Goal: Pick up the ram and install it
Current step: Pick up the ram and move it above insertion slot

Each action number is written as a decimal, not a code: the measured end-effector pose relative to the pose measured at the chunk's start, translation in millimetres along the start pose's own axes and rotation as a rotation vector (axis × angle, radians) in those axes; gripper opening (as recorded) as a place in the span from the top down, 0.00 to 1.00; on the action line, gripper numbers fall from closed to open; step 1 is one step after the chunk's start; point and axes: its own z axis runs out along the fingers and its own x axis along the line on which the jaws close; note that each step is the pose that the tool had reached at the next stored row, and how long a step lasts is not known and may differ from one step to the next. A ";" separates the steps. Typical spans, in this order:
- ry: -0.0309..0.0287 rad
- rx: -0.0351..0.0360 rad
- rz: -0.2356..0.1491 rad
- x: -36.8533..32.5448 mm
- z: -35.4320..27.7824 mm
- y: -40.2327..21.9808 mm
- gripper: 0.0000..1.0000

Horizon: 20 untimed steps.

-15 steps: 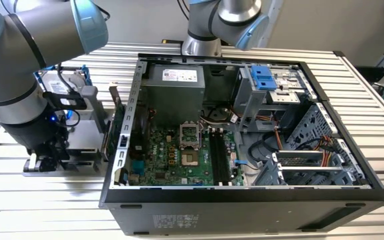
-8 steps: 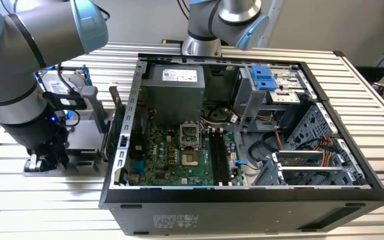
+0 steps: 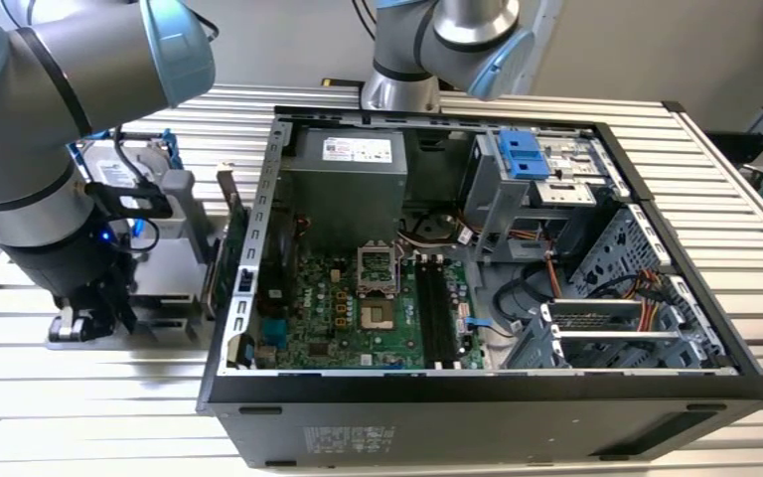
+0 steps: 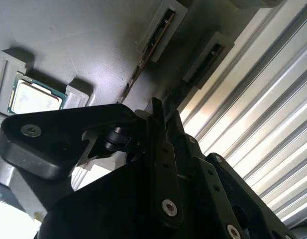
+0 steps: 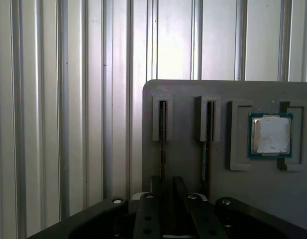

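On the ribbed worktop point(image 3: 90, 407) the ram point(image 5: 162, 127) is seen upright in its tray point(image 5: 185, 94), not yet lifted or installed, with the tool point(image 5: 165, 183) placed right at it, its grip not determinable.

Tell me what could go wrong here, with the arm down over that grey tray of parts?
The gripper is right at a ram stick standing on edge in a slot of the grey tray; a slightly off-line approach could scrape or bend the thin board. A second ram stick stands in the next slot and might get knocked. A jolt to the tray could also shift the processor chip in its pocket.
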 end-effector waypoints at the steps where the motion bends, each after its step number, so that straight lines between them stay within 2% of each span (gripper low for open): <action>1: -0.0001 -0.0001 0.000 0.0 0.0 0.0 1.00; 15: -0.0001 0.0000 0.000 0.0 -0.1 0.0 1.00; 17: -0.0001 -0.0001 0.000 0.0 -3.1 0.1 1.00; 20: -0.0002 0.0001 0.000 0.0 -11.3 0.2 1.00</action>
